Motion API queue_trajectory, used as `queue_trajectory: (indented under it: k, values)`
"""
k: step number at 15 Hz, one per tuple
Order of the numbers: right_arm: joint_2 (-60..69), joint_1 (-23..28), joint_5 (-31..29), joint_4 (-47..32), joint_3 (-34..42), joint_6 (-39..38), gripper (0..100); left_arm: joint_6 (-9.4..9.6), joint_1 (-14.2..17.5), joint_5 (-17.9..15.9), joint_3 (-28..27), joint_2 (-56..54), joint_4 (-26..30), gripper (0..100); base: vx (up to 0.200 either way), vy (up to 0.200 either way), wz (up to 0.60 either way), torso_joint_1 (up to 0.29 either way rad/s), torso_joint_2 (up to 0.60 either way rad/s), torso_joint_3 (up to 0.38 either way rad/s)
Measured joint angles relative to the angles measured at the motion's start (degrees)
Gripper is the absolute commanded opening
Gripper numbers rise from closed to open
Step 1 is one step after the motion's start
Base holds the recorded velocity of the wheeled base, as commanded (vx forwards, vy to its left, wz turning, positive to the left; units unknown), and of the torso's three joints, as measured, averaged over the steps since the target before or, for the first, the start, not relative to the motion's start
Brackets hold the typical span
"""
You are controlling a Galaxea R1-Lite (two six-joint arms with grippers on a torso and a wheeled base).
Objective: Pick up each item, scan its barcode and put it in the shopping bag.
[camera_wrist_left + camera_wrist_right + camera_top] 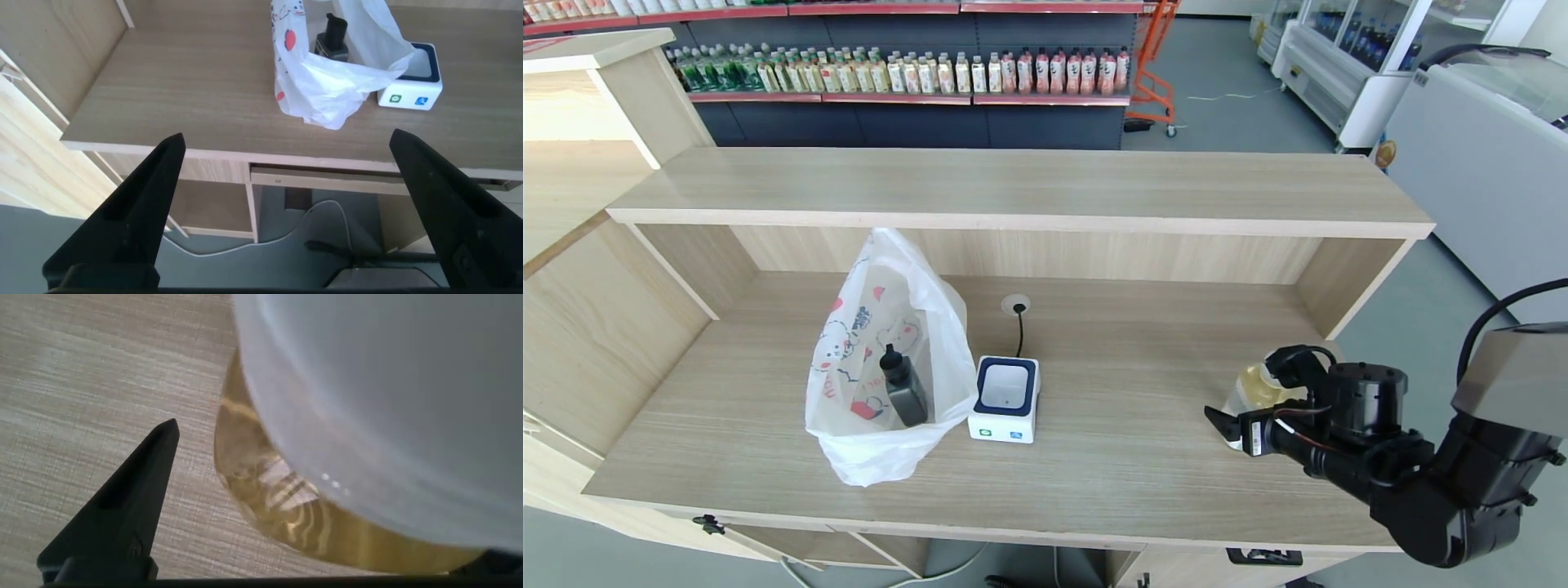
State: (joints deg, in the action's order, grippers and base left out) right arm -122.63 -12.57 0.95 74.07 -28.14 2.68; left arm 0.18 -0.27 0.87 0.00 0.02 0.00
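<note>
1. Your right gripper (pixel 1241 408) is spread open around the upright yellow-liquid bottle (pixel 327 514) at the right end of the counter (pixel 1143 474), not yet clamped; this arm is much nearer.
2. Your left gripper (pixel 286 204) hangs open off the near-left edge.
3. The shopping bag (pixel 849 457) stands left, dark bottle (pixel 904 388) inside.
4. The scanner (pixel 1005 400) sits just right of it.
5. No readable print; the bag shows cartoons.

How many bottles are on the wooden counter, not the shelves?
2. A dark bottle stands inside the shopping bag; a yellowish bottle sits at the right tool. The bag could hide more.
</note>
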Motion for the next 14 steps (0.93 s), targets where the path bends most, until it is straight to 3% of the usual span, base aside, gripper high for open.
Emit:
queue_trajectory:
  k: [5,6,14]
  values:
    - [-3.04,-0.82,0.30,2.32,-3.04,2.18,100,0.00,0.00,0.00,0.00,0.00,0.00,100,0.000,0.000,0.00,0.000,0.00,0.000]
    - [-3.64,-0.82,0.33,3.11,-3.78,2.62,0,0.00,0.00,0.00,0.00,0.00,0.00,100,0.000,0.000,0.00,0.000,0.00,0.000]
    - [-6.40,-1.27,0.28,3.45,-7.97,4.56,0,0.00,0.00,0.00,0.00,0.00,0.00,100,0.000,0.000,0.00,0.000,0.00,0.000]
